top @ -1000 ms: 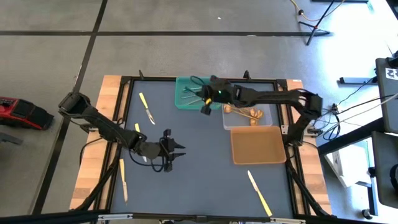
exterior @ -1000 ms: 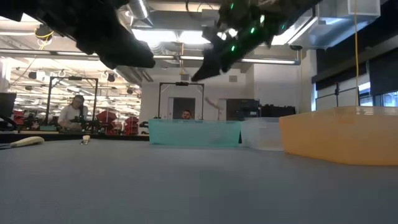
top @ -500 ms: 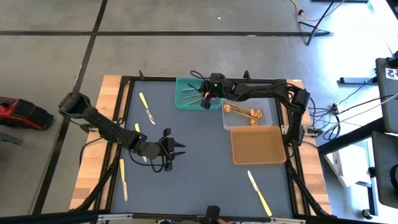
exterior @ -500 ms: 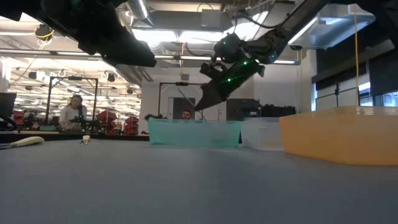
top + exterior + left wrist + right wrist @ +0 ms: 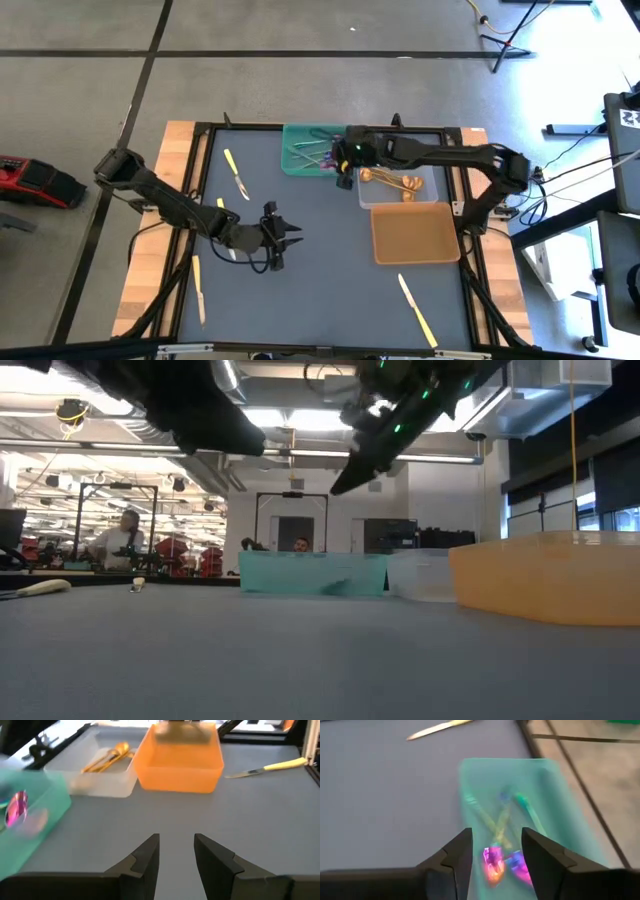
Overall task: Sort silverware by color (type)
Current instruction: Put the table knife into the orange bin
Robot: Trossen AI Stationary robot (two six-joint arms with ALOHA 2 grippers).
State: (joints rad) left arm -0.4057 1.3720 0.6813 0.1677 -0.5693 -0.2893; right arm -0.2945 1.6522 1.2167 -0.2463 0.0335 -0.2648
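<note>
My right gripper (image 5: 343, 178) is open and empty, above the right end of the green tray (image 5: 297, 164). Iridescent purple-headed spoons (image 5: 493, 856) lie crossed on that tray's floor. Gold spoons (image 5: 392, 180) lie in the clear tray (image 5: 428, 196); they also show in the left wrist view (image 5: 107, 757). My left gripper (image 5: 292, 236) is open and empty over bare mat in the table's left middle, pointing toward the trays. Pale yellow knives lie flat on the mat: one far left (image 5: 236, 173), one near left (image 5: 198, 290), one near right (image 5: 417, 310).
The orange tray (image 5: 415, 232) stands in front of the clear tray and holds nothing I can see. Another yellow knife (image 5: 221, 206) lies partly under the left arm. The grey mat (image 5: 330, 290) is bare in the middle. People show in the room beyond the table.
My right gripper dipped down to the green tray, then rose again and went a little toward the table's right edge. My left gripper has risen a little.
</note>
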